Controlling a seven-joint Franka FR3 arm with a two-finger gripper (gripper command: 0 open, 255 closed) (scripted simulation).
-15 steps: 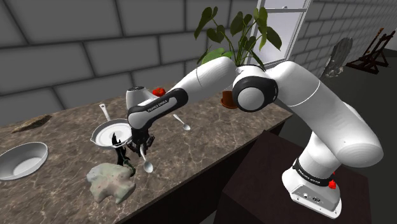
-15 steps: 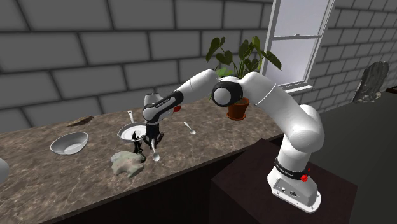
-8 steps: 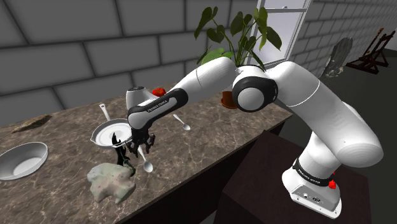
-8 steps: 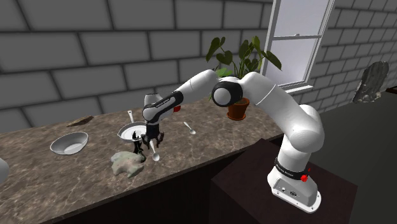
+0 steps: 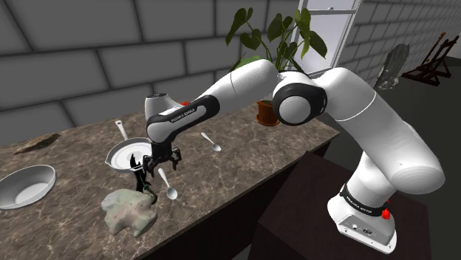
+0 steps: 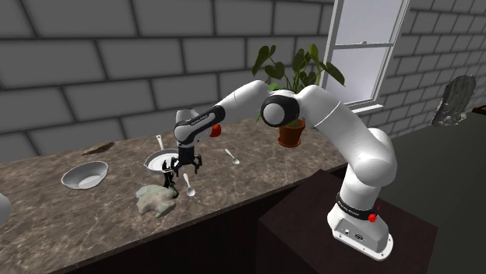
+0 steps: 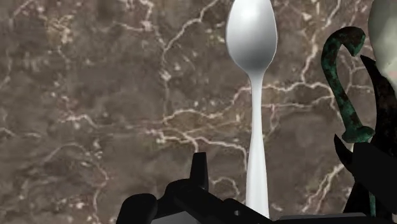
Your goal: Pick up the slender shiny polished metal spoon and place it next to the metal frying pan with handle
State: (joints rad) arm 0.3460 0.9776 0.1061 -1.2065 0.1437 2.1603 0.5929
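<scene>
The slender shiny spoon (image 5: 168, 185) lies flat on the marble counter, its bowl toward the front edge, just in front of the round frying pan (image 5: 124, 154), whose handle points to the back wall. In the second exterior view the spoon (image 6: 188, 185) rests below the pan (image 6: 158, 161). My black gripper (image 5: 159, 159) hangs open a little above the spoon's handle end and holds nothing; it also appears at gripper (image 6: 185, 164). From the wrist, the spoon (image 7: 253, 95) runs straight out from the hand over the counter, with one finger (image 7: 198, 175) beside its handle.
A dark green figurine (image 5: 139, 174) stands close beside the spoon, and a pale green lump (image 5: 129, 210) lies in front of it. A second spoon (image 5: 212, 142) lies farther along, a white bowl (image 5: 26, 185) sits at the shoulder view's left, and a potted plant (image 5: 267, 112) stands behind.
The gripper went from shut on the spoon to open. The spoon now rests on the counter, and the hand has risen slightly and drawn back toward the pan.
</scene>
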